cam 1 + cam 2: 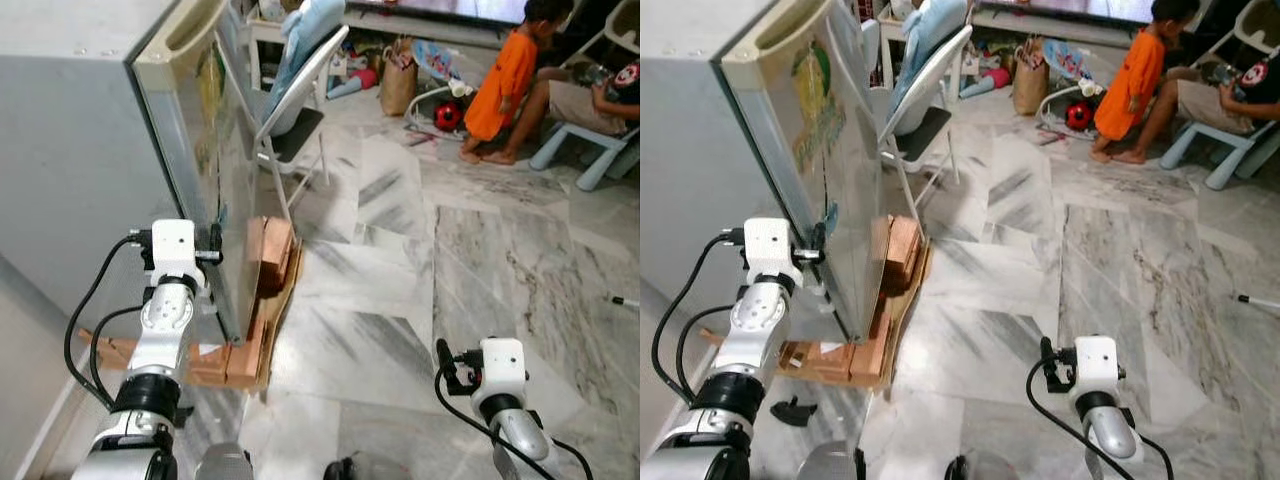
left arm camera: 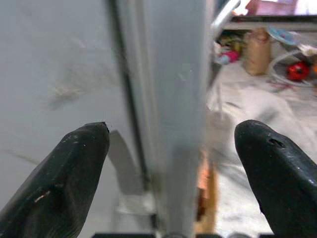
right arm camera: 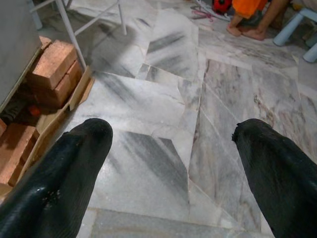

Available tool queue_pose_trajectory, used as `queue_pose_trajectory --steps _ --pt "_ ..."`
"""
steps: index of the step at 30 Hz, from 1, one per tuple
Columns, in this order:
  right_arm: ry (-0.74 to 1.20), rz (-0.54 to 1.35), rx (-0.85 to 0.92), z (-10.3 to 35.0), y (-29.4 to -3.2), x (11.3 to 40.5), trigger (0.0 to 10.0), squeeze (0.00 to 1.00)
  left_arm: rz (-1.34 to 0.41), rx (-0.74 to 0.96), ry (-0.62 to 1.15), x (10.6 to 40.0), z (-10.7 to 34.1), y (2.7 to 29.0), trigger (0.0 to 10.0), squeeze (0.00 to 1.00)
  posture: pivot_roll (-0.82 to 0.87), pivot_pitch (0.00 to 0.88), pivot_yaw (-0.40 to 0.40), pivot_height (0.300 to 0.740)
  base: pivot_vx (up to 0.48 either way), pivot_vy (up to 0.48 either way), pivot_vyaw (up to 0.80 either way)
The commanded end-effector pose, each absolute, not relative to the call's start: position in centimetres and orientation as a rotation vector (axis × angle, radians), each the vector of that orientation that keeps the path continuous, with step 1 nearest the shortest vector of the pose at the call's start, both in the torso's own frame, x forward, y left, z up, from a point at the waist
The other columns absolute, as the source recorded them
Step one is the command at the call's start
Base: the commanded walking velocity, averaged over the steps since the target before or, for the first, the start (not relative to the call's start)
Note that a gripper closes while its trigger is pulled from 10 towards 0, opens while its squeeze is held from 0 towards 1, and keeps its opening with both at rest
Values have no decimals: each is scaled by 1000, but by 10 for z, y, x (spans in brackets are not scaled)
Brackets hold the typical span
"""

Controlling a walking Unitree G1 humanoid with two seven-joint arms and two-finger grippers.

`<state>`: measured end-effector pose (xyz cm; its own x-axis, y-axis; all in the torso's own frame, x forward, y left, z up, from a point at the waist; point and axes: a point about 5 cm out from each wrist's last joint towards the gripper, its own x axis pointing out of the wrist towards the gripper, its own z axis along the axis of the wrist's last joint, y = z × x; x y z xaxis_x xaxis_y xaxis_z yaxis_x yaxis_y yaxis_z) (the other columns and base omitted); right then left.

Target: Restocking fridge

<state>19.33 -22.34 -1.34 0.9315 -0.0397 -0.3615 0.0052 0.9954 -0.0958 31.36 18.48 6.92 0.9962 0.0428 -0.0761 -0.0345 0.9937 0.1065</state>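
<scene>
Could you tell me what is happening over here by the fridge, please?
The robot stands at the fridge. Its left tool is raised to the edge of the fridge door, fingers open on either side of that edge, not yet closed on it. The right tool hangs low and open over the marble floor, holding nothing. Bricks on cardboard lie at the fridge's foot, a folding chair stands behind the door, and two people are in the background.

Both eye views look steeply down from the head, sharing the fridge (image 1: 150,130) at upper left and marble floor (image 1: 1060,290); wrist cameras look close along their jaws.
</scene>
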Motion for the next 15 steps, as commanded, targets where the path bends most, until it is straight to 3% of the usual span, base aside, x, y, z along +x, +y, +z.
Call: queue_pose_trajectory --steps 1,15 --pt "369 -38 -92 -13 -230 194 10000 0 -1 106 66 312 70 178 10000 0 -44 27 -89 740 0 0 0" --pt "408 -37 -91 -25 -241 205 10000 0 -88 115 71 331 74 146 10000 0 -48 20 -86 740 0 0 0"
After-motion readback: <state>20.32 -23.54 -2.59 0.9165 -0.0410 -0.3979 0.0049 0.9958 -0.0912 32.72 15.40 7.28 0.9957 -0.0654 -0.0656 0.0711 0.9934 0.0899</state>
